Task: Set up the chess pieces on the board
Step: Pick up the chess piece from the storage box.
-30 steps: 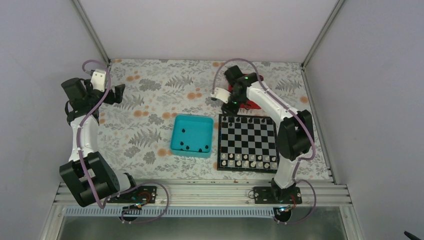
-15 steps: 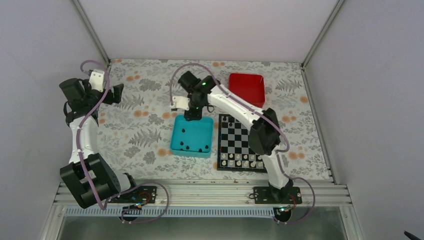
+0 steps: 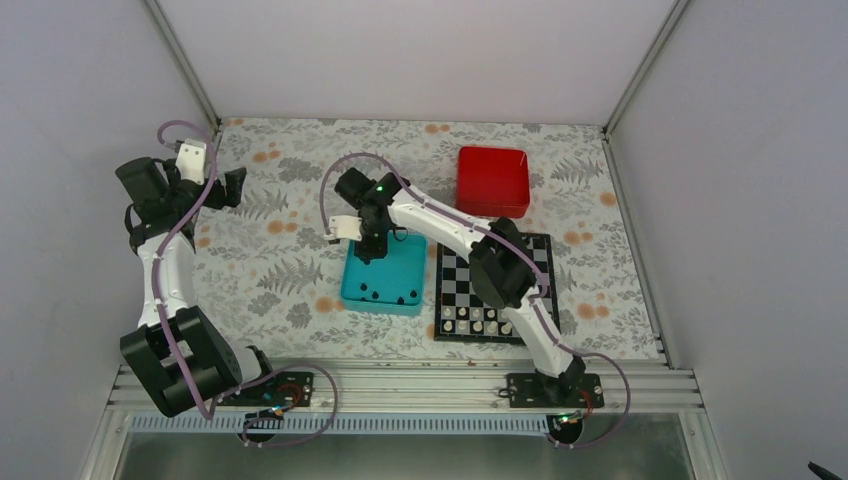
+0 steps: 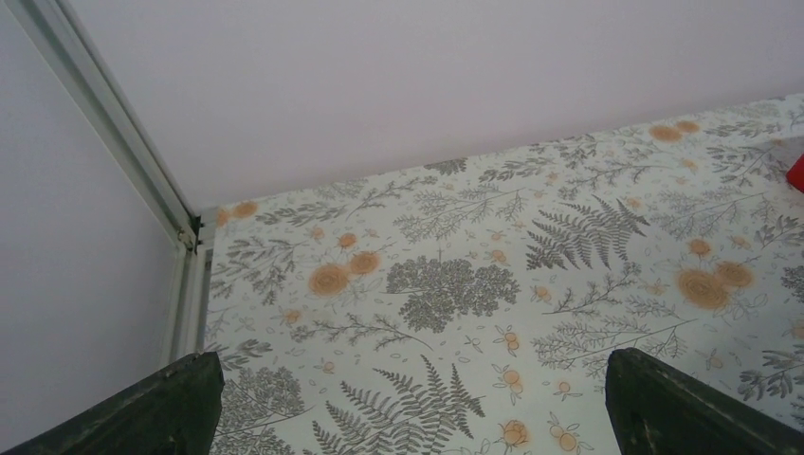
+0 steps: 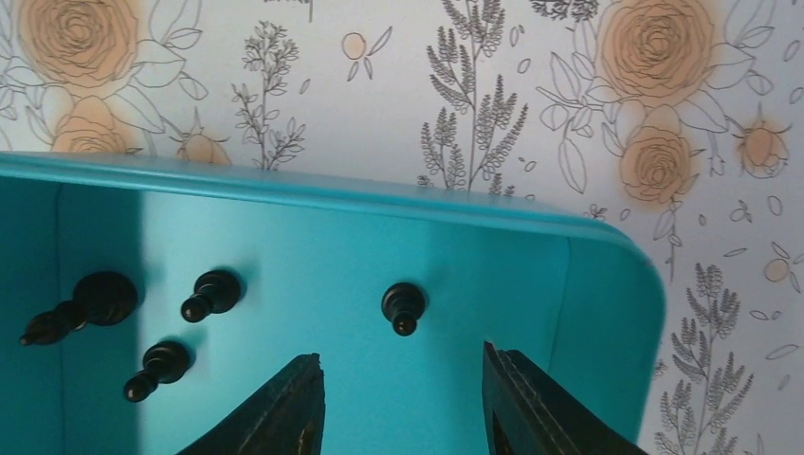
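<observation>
While the left gripper (image 3: 236, 186) hangs over the far left corner of the floral-patterned tabletop (image 3: 290, 255), its jaws spread wide with nothing between them, the right gripper (image 3: 371, 250) points down into the square teal plastic tray (image 3: 347, 282) near the middle of the tabletop. Its jaws stand apart and hold nothing.

In the right wrist view, one of the tiny black chess pieces (image 5: 403, 308) sits on the tray floor just beyond the two dark fingertips (image 5: 301, 398), touching neither. Three more black pieces lie farther along the floor, none of them touching each other. From above, the dark pieces show along the tray's near wall.

The flat square black-and-grey checkered chessboard (image 3: 455, 275) lies just beside the teal tray, toward the right edge of the tabletop, and the right arm crosses over much of it. A row of pale cream chess pieces (image 3: 470, 322) stands along the board's near edge. Whether any black piece stands on the far rows I cannot tell, since the arm covers them. A square red plastic tray (image 3: 493, 180) sits beyond the board, near the far edge.
</observation>
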Controlling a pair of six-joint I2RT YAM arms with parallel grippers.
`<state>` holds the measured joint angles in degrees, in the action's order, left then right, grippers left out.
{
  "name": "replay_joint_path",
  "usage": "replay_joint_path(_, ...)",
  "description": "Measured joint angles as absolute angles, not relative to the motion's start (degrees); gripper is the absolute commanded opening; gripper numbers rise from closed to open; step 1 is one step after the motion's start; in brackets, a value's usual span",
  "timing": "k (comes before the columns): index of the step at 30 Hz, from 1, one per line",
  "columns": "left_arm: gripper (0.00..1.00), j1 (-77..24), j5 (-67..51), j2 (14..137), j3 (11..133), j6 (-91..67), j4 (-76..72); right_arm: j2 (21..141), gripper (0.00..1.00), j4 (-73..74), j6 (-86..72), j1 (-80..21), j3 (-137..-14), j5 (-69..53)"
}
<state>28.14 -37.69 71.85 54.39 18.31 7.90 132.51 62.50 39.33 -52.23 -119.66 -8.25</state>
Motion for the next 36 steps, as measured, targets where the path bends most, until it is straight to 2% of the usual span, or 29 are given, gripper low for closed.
replay_joint_path(19, 1.00, 28.5, -38.8, 71.9, 54.4, 17.4, 7.9, 136.7, 0.42, 61.1, 39.3, -52.1, -120.2, -7.9)
replay_joint_path(22, 1.00, 28.5, -38.9, 71.9, 54.4, 17.4, 7.9, 137.5, 0.35, 61.0, 39.3, -52.1, -120.2, -7.9)
replay_joint_path(30, 1.00, 28.8, -39.3, 71.9, 54.4, 17.3, 7.9, 138.2, 0.10, 60.8, 38.8, -52.1, -120.2, -7.9)
replay_joint_path(33, 1.00, 28.9, -39.3, 71.9, 54.4, 17.3, 7.9, 138.2, 0.05, 60.9, 38.9, -52.1, -120.2, -7.9)
replay_joint_path(36, 1.00, 28.9, -39.3, 71.9, 54.4, 17.3, 7.9, 138.2, 0.04, 60.9, 38.7, -52.1, -120.0, -8.0)
